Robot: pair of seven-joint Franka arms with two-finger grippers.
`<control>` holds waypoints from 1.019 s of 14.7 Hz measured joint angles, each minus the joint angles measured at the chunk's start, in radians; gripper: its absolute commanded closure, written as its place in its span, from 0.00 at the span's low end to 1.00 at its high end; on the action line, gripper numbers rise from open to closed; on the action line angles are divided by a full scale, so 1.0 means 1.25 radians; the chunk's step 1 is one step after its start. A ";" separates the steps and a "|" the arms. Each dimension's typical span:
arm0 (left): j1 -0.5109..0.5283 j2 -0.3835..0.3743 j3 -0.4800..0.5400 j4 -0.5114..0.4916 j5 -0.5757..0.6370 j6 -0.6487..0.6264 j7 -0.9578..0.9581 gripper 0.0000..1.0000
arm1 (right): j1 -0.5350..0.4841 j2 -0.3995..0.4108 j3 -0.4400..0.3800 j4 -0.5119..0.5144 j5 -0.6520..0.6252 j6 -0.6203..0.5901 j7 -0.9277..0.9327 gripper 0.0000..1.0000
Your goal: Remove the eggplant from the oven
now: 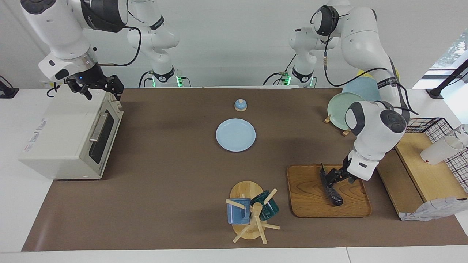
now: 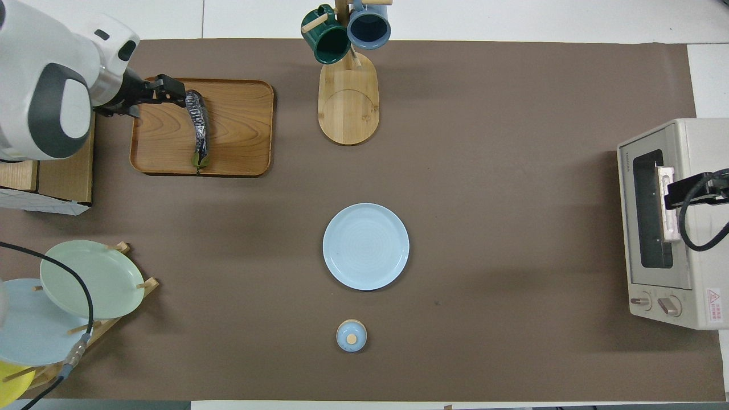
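The dark, glossy eggplant (image 1: 332, 190) (image 2: 198, 126) lies on a wooden tray (image 1: 310, 204) (image 2: 239, 131) toward the left arm's end of the table, its green stem tip pointing at the robots. My left gripper (image 1: 332, 179) (image 2: 179, 94) hangs low over the eggplant, open, holding nothing. The cream-white oven (image 1: 58, 138) (image 2: 706, 148) stands at the right arm's end with its dark glass door shut. Open and empty, my right gripper (image 1: 101, 91) (image 2: 683, 193) hovers over the oven's top front edge, above the door handle.
A light blue plate (image 1: 236, 134) (image 2: 365, 246) lies mid-table, with a small blue lidded pot (image 1: 240, 105) (image 2: 351, 335) nearer to the robots. A wooden mug tree (image 1: 252, 212) (image 2: 347, 68) holds two mugs beside the tray. A plate rack (image 1: 343, 109) and a wire basket (image 1: 438, 128) stand at the left arm's end.
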 measured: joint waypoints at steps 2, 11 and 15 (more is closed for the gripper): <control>0.001 -0.077 0.003 0.000 0.000 -0.100 0.000 0.00 | 0.005 -0.003 0.001 0.000 0.001 -0.002 0.002 0.00; 0.002 -0.311 -0.002 -0.190 0.012 -0.246 0.017 0.00 | 0.030 -0.012 0.001 0.000 0.002 -0.004 0.012 0.00; 0.008 -0.329 -0.002 -0.215 0.013 -0.223 0.037 0.00 | 0.030 -0.012 -0.002 0.000 0.002 -0.004 0.012 0.00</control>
